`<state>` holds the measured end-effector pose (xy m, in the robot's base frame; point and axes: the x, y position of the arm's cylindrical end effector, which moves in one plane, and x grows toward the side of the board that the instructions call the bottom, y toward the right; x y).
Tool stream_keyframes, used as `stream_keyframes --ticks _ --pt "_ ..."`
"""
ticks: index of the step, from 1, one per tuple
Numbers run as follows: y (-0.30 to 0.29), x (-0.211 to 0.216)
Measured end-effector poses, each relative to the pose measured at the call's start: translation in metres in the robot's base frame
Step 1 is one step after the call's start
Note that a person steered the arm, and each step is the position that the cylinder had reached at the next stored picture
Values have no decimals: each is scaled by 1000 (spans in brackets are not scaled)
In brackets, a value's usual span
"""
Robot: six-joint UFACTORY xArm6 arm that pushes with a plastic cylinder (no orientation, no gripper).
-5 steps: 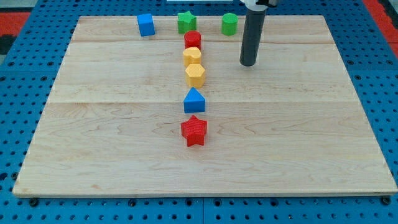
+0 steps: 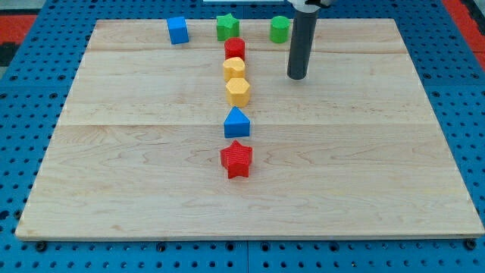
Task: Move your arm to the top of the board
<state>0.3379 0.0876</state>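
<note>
My rod has no jaws and grasps nothing; my tip (image 2: pixel 297 76) rests on the wooden board (image 2: pixel 379 174) in the upper centre-right of the frame, touching no block, just below and right of the one green cylinder (image 2: pixel 280 29). I count eight blocks: one green star (image 2: pixel 226 26), one green cylinder, one blue cube (image 2: pixel 177 30), one red cylinder (image 2: pixel 235 48), one yellow heart, one yellow hexagon, one blue house-shaped block (image 2: pixel 236 122), one red star (image 2: pixel 236 159).

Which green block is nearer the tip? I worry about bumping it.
The green cylinder, just left of my tip; the green star sits farther left.
</note>
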Motion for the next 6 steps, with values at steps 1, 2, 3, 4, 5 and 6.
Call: stream_keyframes --ticks 1,2,3,4,5,6 --pt "28 -3" --pt "52 -32" --pt "87 -63" --pt "98 -84" --pt "98 -102" --pt "98 -112"
